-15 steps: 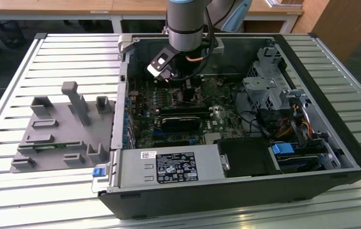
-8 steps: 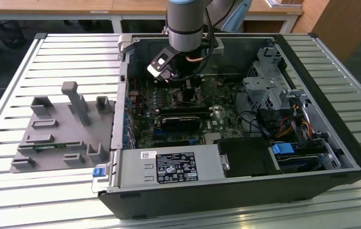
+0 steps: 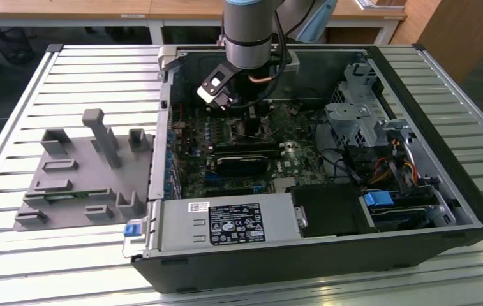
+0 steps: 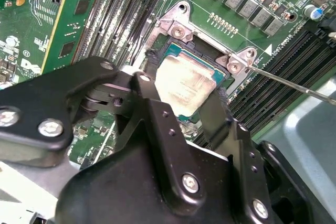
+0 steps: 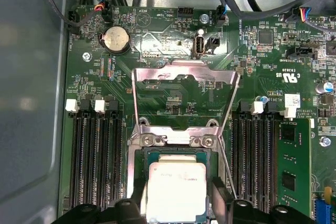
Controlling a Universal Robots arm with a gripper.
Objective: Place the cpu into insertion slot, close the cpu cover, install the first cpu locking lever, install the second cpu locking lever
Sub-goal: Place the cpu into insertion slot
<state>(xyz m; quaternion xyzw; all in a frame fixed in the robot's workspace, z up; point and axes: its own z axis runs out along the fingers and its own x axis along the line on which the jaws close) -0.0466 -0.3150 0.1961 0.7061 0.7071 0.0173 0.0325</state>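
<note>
The cpu (image 5: 176, 190) is a pale silver square. It lies level in the insertion slot (image 5: 173, 139), a silver-rimmed socket on the green motherboard. My gripper (image 5: 178, 203) straddles the chip, and its black fingers (image 4: 157, 119) press against two opposite sides of the cpu (image 4: 184, 85). The cpu cover (image 5: 184, 73), a thin silver frame, stands flipped open beyond the socket. A thin wire locking lever (image 4: 291, 83) stands out free beside the socket. In the exterior view my gripper (image 3: 250, 121) reaches down into the open computer case.
Long black memory slots (image 5: 97, 161) flank the socket on both sides. A coin battery (image 5: 114, 39) and cables sit beyond the cover. In the case, a power supply (image 3: 224, 223) and drive cage (image 3: 356, 121) crowd the board. A grey fixture (image 3: 88, 172) stands at the exterior view's left.
</note>
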